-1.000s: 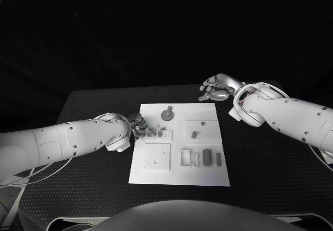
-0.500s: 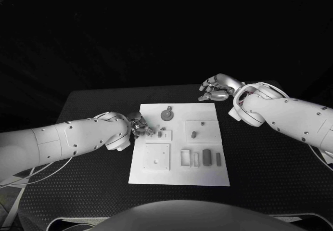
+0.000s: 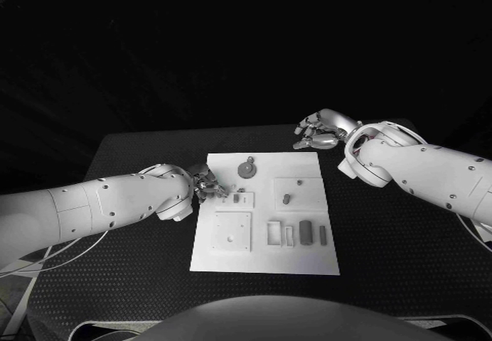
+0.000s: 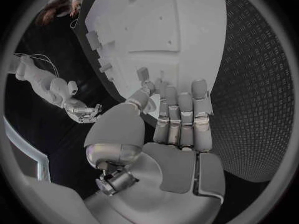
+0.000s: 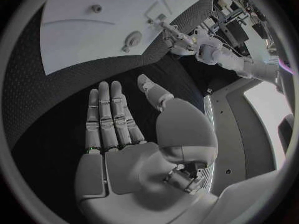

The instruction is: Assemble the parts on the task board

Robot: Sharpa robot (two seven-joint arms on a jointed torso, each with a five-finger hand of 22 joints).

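On the black tabletop (image 3: 389, 234) the task board (image 3: 261, 259) is lying in the middle, and a small part (image 4: 142, 73) at its left edge is being touched by the left hand (image 3: 208, 186); whether it is pinched cannot be told. The right hand (image 3: 320, 132) is being held half-curled and empty beyond the board's far corner. The part could be tipped or pushed off its slot by a slanted press.

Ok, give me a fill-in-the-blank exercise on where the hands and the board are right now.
1. The flat white rectangular task board lies on a ____ table.
2. The ____ hand has its fingers at the board's edge.
3. The right hand, off the board, holds ____.

Missing words: black; left; nothing
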